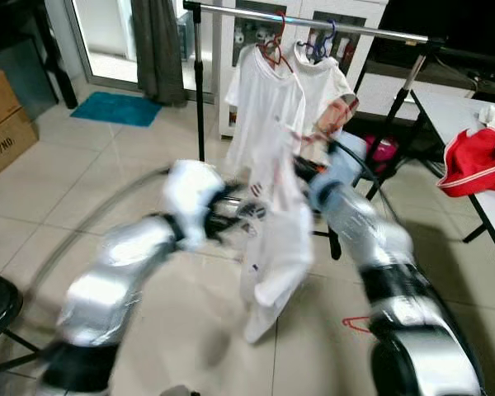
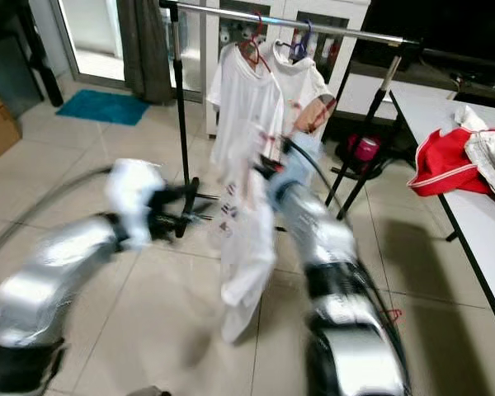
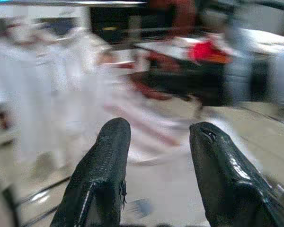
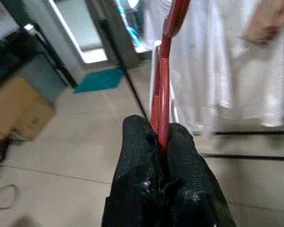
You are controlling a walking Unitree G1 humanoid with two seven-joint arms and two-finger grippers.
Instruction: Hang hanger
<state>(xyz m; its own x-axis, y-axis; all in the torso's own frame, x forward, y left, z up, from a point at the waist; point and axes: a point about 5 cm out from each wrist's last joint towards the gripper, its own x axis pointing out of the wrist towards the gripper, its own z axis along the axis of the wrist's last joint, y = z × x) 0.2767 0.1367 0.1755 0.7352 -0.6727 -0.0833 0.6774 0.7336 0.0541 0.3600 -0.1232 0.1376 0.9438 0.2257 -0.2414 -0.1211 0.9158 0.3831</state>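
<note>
Now mid-carry: my right gripper (image 4: 162, 137) is clenched on the red plastic hanger (image 4: 162, 94) with its white T-shirt (image 1: 272, 239), short of the silver metal clothes rail (image 1: 346, 29). Next, I judge: lift hook over rail. Left wrist view shows left gripper (image 3: 156, 142) spread, empty.

Both arms are showing as rounded silver shells with a dull shine, broken by black bands at the joints, and both are smearing with blur in the eye views. A thin dark cable is looping out beside the left arm. The left claw (image 3: 154, 156) is presenting two long, glossy black fingers (image 3: 102, 179) with rounded tips. The right claw (image 4: 162, 137) is showing matt black, rough-textured fingers (image 4: 135, 156).
</note>
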